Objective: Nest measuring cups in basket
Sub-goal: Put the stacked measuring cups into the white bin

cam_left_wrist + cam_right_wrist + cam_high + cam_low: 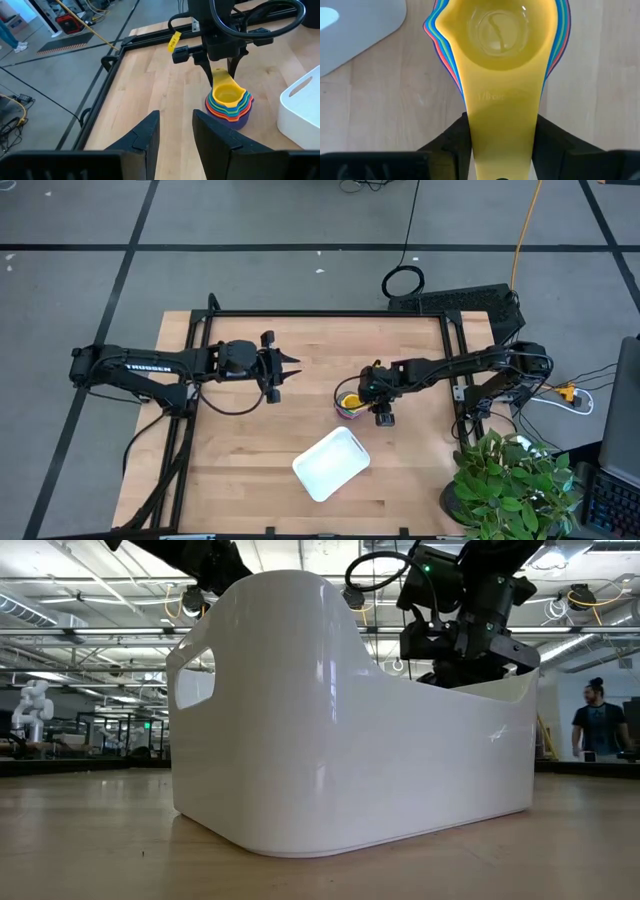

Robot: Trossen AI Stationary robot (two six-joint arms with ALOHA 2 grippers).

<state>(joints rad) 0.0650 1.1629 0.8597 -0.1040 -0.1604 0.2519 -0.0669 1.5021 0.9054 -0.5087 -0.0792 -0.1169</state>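
The right gripper has its two fingers closed on the flat handle of the yellow cup, which sits on top of the stack of measuring cups. The stack stands on the wooden table, directly below this gripper and not yet in the basket. The basket lies near the gripper, apart from the stack, a little toward the table's front edge.

The cups look like thin, stiff plastic, so I judge them light and smooth (maybe a bit slippery). The handle is the natural place to grip, because it is flat and fits between the fingers. Only the yellow handle is held, so lifting may take only this cup, unless the nested ones stick together.

The left gripper waits well apart from the stack, with its fingers spread and holding nothing.
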